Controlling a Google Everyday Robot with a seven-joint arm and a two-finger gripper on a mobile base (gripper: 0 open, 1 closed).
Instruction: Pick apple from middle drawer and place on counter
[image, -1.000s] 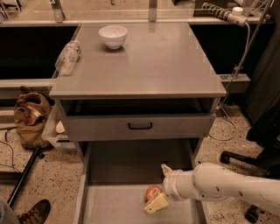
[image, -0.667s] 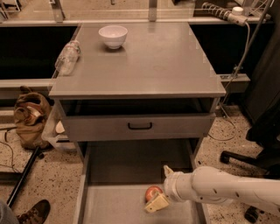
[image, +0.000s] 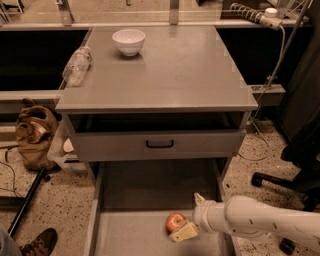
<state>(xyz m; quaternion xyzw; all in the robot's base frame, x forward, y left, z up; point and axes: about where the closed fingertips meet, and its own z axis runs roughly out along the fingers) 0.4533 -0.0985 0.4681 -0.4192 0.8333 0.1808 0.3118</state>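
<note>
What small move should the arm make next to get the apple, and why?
Probably ease the gripper slightly left, so the apple sits fully between its fingers, and only then close. The fingers look spread apart, one at the apple's lower right and the other behind it. The apple rests on the drawer floor, not yet lifted toward the counter.

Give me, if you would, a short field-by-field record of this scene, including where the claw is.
apple: resting on the floor of the middle drawer, toward its right side
middle drawer: pulled out, open
claw: low inside the drawer, at the apple's right, fingers open, apple not lifted
counter: no apple on it
white bowl: upright, back left of the counter
plastic bottle: lying on its side at the counter's left edge
</note>
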